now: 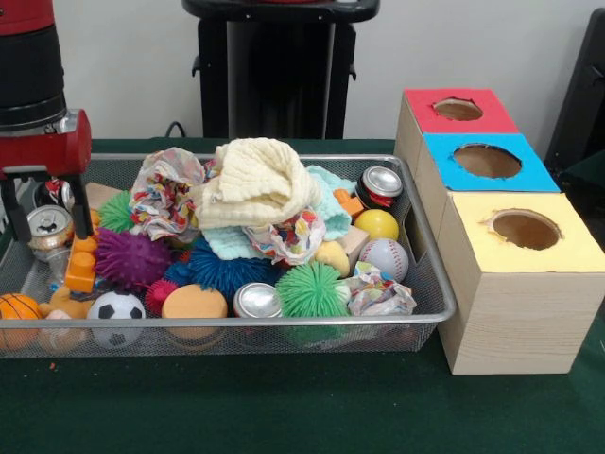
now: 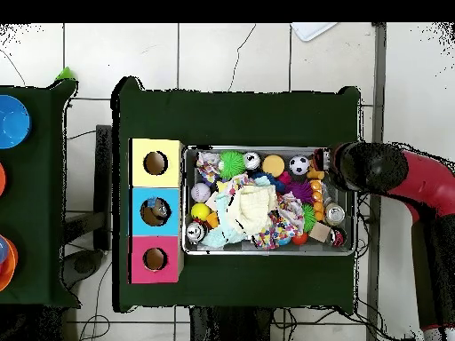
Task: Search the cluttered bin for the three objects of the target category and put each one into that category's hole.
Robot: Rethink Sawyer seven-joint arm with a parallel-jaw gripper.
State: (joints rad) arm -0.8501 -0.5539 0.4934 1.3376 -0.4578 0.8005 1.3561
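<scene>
My gripper (image 1: pixel 47 235) hangs open at the left end of the wire mesh bin (image 1: pixel 430 274), its black fingers (image 1: pixel 83 216) spread wide. A silver can (image 1: pixel 47 223) shows in the gap between them and seems to rest in the bin behind them. From overhead the gripper (image 2: pixel 327 165) is over the bin's corner beside the soccer ball (image 2: pixel 299 165). Other cans lie in the clutter: a silver-topped one (image 1: pixel 257 301) at the front and a red one (image 1: pixel 380 185) at the back right. A wooden box to the right has red (image 1: pixel 458 109), blue (image 1: pixel 487 161) and yellow (image 1: pixel 526 229) holes.
A cream cloth (image 1: pixel 257 182) and patterned rags are heaped in the bin's middle. Around them lie spiky balls, a baseball (image 1: pixel 383 257), a yellow ball (image 1: pixel 376 224), a small basketball (image 1: pixel 17 307) and orange blocks. Green tabletop surrounds the bin.
</scene>
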